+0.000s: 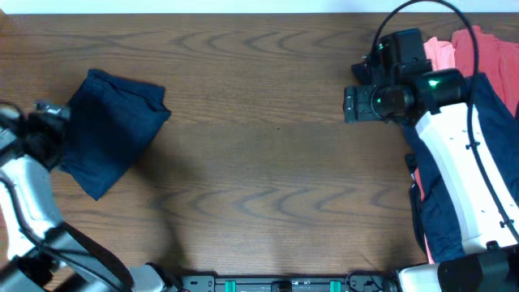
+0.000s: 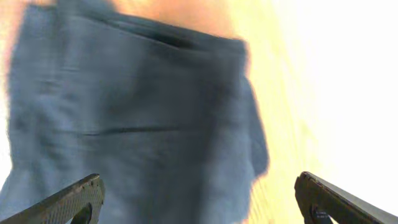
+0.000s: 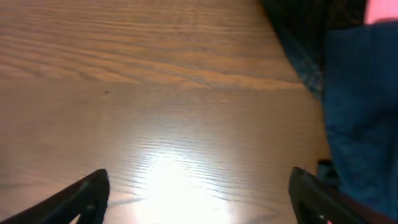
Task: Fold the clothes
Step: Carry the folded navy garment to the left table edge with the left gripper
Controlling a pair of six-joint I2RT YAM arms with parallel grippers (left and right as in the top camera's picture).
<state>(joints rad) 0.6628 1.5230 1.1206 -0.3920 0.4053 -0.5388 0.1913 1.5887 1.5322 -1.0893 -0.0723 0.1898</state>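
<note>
Far left on worktop: folded navy garment, flat, looks done. Just beside it, left gripper spread wide, empty. Careless swing could snag edge, undo fold. By unfolded clothes pile, right gripper spread wide, empty, over bare wood. Risk: pinches several layers, drags pile.

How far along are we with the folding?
Done: one navy garment lies folded at the left of the table. In hand: nothing; the left gripper is open above that garment, and the right gripper is open over the wood beside the pile. Left: that heaped pile, coral pink and navy showing, looks unfolded.
</note>
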